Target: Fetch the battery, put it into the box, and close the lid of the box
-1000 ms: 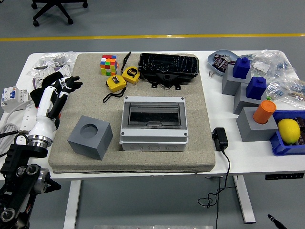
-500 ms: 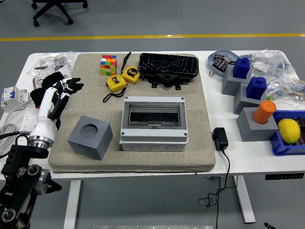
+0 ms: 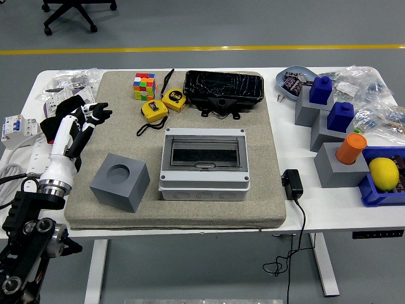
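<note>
While the left hand (image 3: pixel 90 117) is held empty, fingers loosely spread, at the mat's (image 3: pixel 253 202) left edge, the black-wrapped battery (image 3: pixel 223 88), at its far edge behind the box (image 3: pixel 202 166), is judged heavy, rigid and slick, best gripped across its width.

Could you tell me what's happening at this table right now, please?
Nothing is being handled at the moment. The robot's left hand hovers over the left edge of the mat with fingers relaxed, holding nothing. The grey box sits mid-mat with its lid down. The right arm is out of view, and I cannot pick out a battery for certain.
</note>
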`<control>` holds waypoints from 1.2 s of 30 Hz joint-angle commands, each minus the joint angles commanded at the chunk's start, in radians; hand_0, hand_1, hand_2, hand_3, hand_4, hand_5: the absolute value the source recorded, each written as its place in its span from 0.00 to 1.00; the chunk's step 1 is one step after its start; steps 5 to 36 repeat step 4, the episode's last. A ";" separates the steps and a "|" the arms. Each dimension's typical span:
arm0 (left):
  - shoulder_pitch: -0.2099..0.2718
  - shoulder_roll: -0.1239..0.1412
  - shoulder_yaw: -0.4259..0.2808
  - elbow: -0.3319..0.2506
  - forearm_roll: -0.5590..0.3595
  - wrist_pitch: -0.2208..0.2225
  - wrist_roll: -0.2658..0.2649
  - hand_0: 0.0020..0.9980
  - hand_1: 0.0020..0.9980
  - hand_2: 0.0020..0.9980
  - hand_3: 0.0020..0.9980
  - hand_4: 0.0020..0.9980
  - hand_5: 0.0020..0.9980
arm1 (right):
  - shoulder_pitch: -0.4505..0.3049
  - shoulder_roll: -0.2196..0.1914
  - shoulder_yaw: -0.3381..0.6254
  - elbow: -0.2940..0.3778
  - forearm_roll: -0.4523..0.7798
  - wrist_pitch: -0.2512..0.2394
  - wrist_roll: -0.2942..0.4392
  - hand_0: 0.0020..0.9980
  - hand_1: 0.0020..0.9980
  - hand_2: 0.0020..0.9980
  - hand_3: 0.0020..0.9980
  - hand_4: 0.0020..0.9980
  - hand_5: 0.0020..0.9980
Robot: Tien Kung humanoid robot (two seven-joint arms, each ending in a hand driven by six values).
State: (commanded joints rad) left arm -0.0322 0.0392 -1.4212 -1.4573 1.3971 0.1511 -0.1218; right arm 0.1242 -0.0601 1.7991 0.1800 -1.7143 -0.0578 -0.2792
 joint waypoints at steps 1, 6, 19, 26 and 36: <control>0.000 0.000 0.000 0.000 0.000 0.000 0.000 0.74 0.70 0.65 0.67 0.98 0.83 | -0.001 0.000 0.000 0.000 -0.002 -0.003 0.001 0.89 0.60 0.61 0.63 1.00 1.00; 0.000 0.001 0.003 0.000 0.000 0.000 0.001 0.74 0.70 0.65 0.67 0.98 0.83 | -0.002 0.002 0.007 0.000 -0.039 -0.050 0.012 0.89 0.60 0.61 0.63 1.00 1.00; 0.000 0.001 0.003 0.000 0.000 0.000 0.001 0.74 0.70 0.65 0.67 0.98 0.83 | -0.002 0.002 0.007 0.000 -0.039 -0.050 0.012 0.89 0.60 0.61 0.63 1.00 1.00; 0.000 0.001 0.003 0.000 0.000 0.000 0.001 0.74 0.70 0.65 0.67 0.98 0.83 | -0.002 0.002 0.007 0.000 -0.039 -0.050 0.012 0.89 0.60 0.61 0.63 1.00 1.00; 0.000 0.001 0.003 0.000 0.000 0.000 0.001 0.74 0.70 0.65 0.67 0.98 0.83 | -0.002 0.002 0.007 0.000 -0.039 -0.050 0.012 0.89 0.60 0.61 0.63 1.00 1.00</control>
